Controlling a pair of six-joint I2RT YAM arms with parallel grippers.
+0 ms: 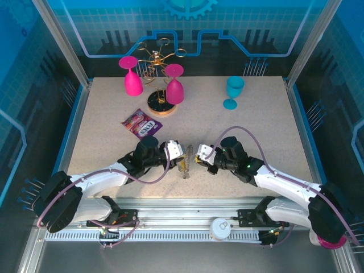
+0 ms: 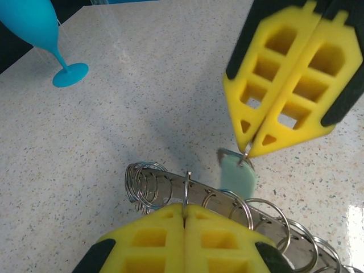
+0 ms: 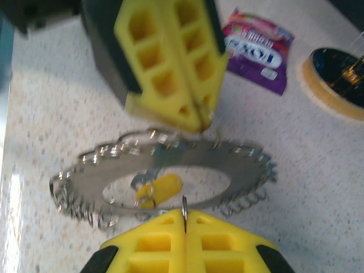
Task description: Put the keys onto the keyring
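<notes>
Speckled surface (image 1: 256,131), near its front edge: the keyring (image 3: 187,159) sits between both arms. The left end effector (image 2: 185,211) is pressed together on one wire loop. The right end effector (image 2: 248,148) pinches a wire loop (image 2: 236,177) just beside the rim.

The teal-headed key (image 2: 236,177) hangs beside the loop-fringed keyring (image 2: 267,220).

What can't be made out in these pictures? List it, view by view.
Top external: the keyring is too small to show what hangs on it.
Left wrist: the left gripper covers the keyring's near part, and the bottom edge cuts off the rest.
Left wrist: whether the teal key touches the ring's loops cannot be told.
Right wrist: blurred; the right gripper hides whatever hangs beneath it.
</notes>
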